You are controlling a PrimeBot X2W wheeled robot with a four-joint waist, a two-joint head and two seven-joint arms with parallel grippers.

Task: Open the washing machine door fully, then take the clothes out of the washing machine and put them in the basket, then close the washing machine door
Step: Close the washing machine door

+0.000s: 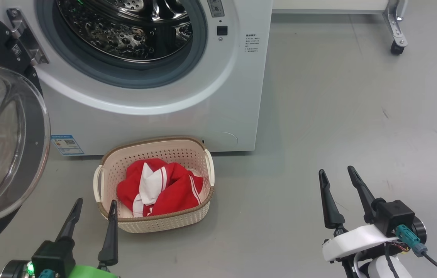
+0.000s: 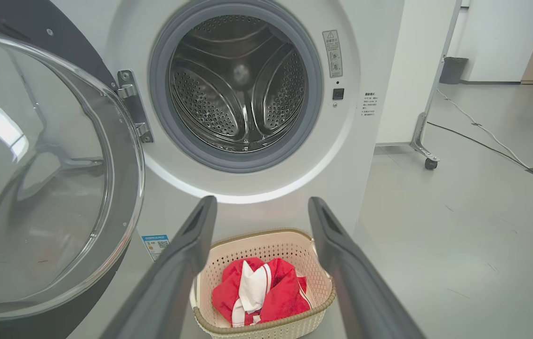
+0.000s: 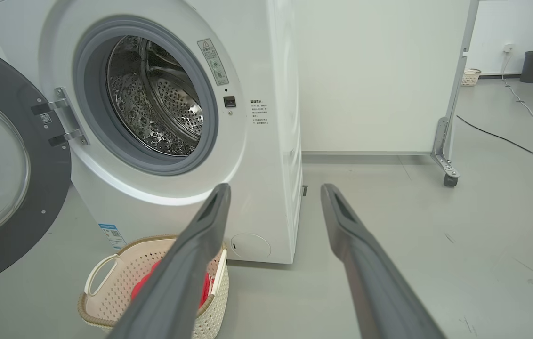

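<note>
Grey floor (image 1: pixel 338 116), basket (image 1: pixel 156 139), right-wrist view: wall basket (image 3: pixel 471 76)

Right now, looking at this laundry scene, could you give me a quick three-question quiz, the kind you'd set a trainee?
1. True or false: the washing machine door is shut against the washing machine.
2. Where are the clothes? A) inside the washing machine B) in the basket C) loose on the floor
3. Fill in: the fingers of the left gripper and the right gripper are ____.

Key
1. False: the door is swung wide open.
2. B.
3. Open; neither gripper holds anything.
</note>
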